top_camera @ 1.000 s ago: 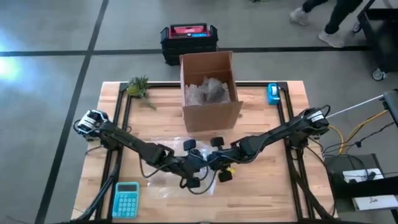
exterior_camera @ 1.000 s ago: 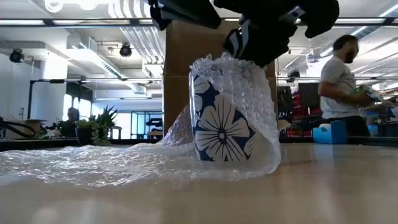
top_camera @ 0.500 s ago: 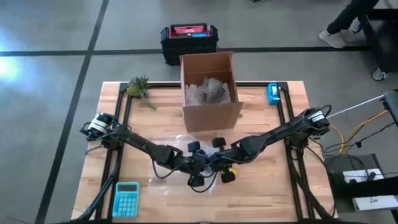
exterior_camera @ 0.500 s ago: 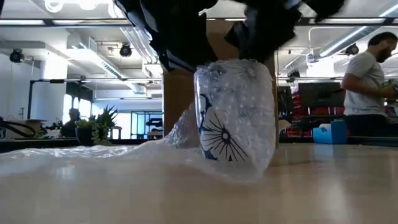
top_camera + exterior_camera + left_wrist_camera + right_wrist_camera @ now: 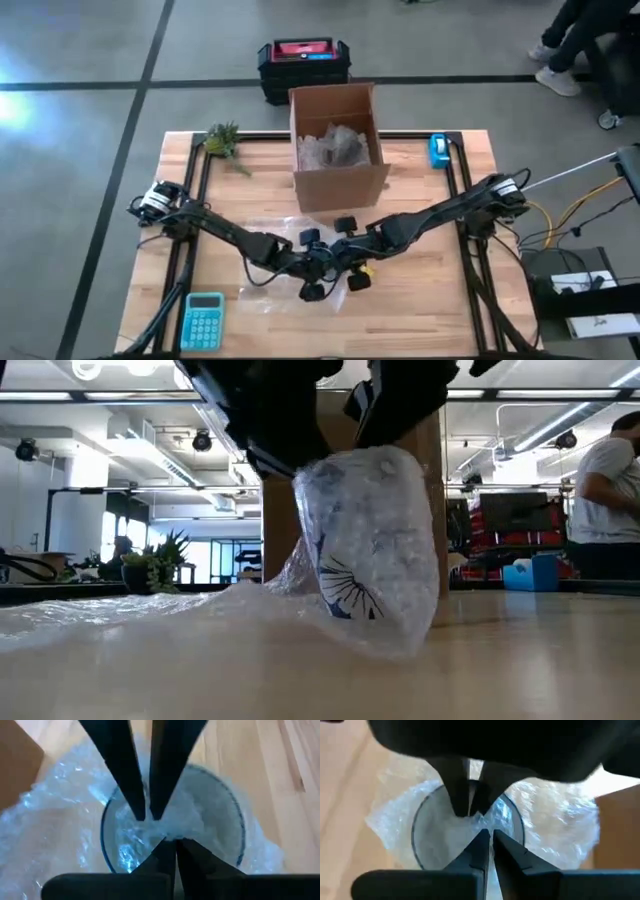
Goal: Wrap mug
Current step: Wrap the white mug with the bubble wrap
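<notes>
Together, both pincers (image 5: 330, 265) over tilted mug (image 5: 372, 545)

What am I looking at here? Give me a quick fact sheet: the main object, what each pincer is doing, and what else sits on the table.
Main object: mug, blue and white, tilted, covered in bubble wrap
Left pincer: over the mug's mouth, shut on the bubble wrap
Right pincer: opposite it, also shut on the bubble wrap
Stage: wrap pulled over the mug, loose sheet trailing on the table
Also on the table: cardboard box, calculator, small plant
Background: person
</notes>
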You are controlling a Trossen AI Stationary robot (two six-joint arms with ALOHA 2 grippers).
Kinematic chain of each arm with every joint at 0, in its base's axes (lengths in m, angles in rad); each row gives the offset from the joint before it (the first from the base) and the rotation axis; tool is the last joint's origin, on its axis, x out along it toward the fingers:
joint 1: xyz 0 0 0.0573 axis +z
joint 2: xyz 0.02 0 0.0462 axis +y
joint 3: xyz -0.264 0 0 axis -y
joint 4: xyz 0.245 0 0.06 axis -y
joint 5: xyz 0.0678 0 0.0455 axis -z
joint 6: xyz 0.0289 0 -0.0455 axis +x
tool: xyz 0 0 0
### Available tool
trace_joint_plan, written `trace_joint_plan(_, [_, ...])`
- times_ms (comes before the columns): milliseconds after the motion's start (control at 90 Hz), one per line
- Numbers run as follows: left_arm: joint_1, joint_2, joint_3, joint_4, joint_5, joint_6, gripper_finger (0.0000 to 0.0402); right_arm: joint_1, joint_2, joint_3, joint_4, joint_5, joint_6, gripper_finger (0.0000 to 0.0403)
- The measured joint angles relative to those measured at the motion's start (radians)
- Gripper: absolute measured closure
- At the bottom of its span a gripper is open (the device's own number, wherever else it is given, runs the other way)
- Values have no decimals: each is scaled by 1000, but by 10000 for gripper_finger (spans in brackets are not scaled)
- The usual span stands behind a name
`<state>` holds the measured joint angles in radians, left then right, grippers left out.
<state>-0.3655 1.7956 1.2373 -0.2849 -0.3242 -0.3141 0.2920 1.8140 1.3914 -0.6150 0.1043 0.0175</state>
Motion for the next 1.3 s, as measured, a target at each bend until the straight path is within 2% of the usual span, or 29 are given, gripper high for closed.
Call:
trace_joint_plan(133, [-7, -54, 12, -134, 1, -45, 401, -2, 26, 2, 24, -2, 9, 394])
trace_joint_plan(200, [-7, -95, 24, -100, -19, -60, 401, -1, 35, -12, -32, -16, 8, 394])
trace_joint_plan(267, [-6, -120, 24, -88, -36, -66, 401, 1, 50, -16, -15, -15, 5, 395])
trace_joint_plan(433, [-9, -122, 13, -92, -35, -61, 401, -1, 56, -27, -16, -60, 28, 395])
trace_joint_plan(789, [-10, -112, -15, -4, -33, -37, 402, -5, 100, -12, 7, -63, 16, 395])
trace_joint_plan(1089, [-17, -146, -11, -22, -36, -20, 402, -4, 82, 64, 5, -61, -41, 394])
trace_joint_plan(1300, [-26, -170, -11, -47, -35, -24, 402, -5, 81, 83, 7, -63, -18, 389])
